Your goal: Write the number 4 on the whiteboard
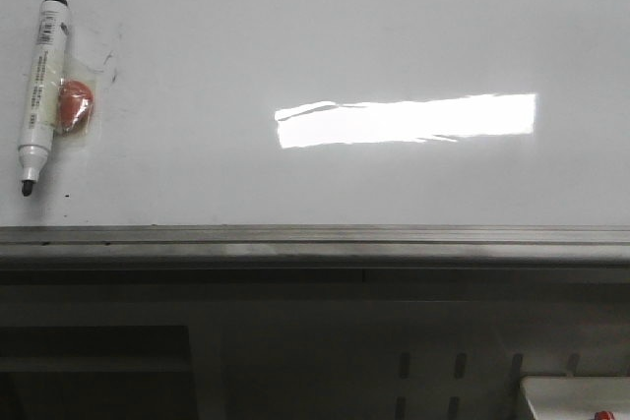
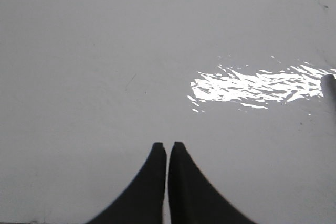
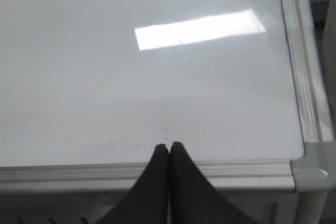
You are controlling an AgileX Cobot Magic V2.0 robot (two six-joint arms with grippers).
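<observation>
The whiteboard (image 1: 394,27) stands upright and fills the front view, glossy white with a bright rectangular light reflection (image 1: 409,120). The number 4 is out of view in every frame. A white marker (image 1: 41,86) with its black tip bare is at the board's far left, next to a red round piece (image 1: 74,105) under clear tape. Neither gripper appears in the front view. My left gripper (image 2: 167,144) is shut and empty in front of bare whiteboard (image 2: 105,51). My right gripper (image 3: 169,144) is shut and empty above the whiteboard's (image 3: 79,77) lower edge.
A grey metal edge strip (image 1: 315,235) runs along the board's lower side, with a dark shelf frame below it. The board's frame corner (image 3: 315,169) sits beside my right gripper. A white box (image 1: 576,395) stands at the lower right. Faint smudges (image 1: 110,66) mark the board near the marker.
</observation>
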